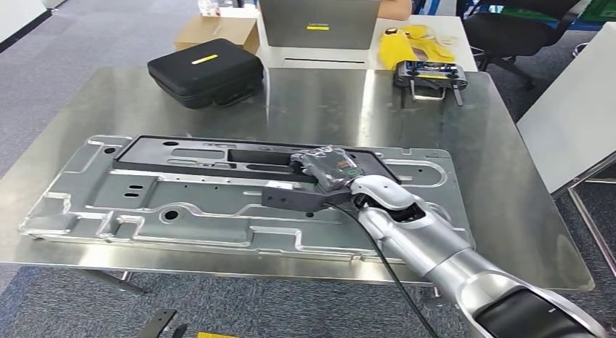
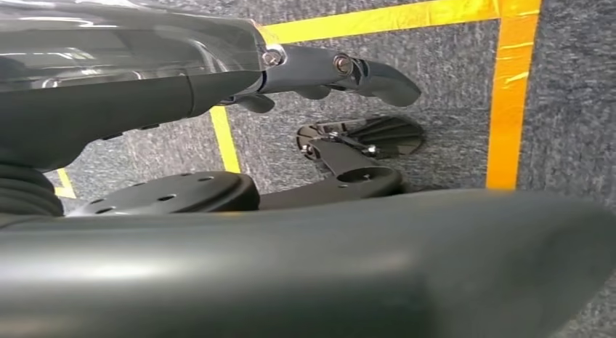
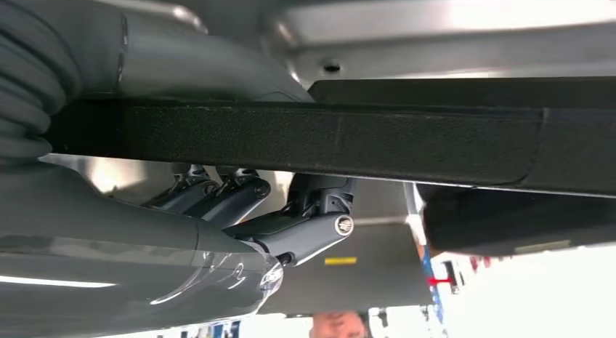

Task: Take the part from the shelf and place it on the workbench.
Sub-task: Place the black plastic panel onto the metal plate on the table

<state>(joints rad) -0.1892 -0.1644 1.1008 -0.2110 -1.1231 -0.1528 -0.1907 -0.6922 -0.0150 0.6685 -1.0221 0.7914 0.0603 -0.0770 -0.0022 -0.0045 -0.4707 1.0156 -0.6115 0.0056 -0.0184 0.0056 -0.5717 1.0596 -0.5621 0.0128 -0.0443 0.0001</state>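
Observation:
A black frame piece, the part (image 1: 293, 200), lies along the far edge of a large grey stamped metal panel (image 1: 145, 200) on the steel workbench (image 1: 436, 127). My right hand (image 1: 327, 171) grips the frame piece's right end from above. Whether the frame piece rests on the panel or hangs just over it, I cannot tell. In the right wrist view the black frame piece (image 3: 327, 142) runs across the picture, with the dark fingers (image 3: 305, 222) curled on one side of it. My left hand (image 2: 341, 69) hangs beside my body over the carpet, fingers stretched out and holding nothing.
The black frame piece (image 1: 181, 145) lies along the panel's far edge. Behind it on the bench are a black case (image 1: 205, 71) and a controller (image 1: 430, 76). Further back are a laptop (image 1: 318, 22), a cardboard box (image 1: 218, 31) and a person. A white board (image 1: 574, 113) stands at the right.

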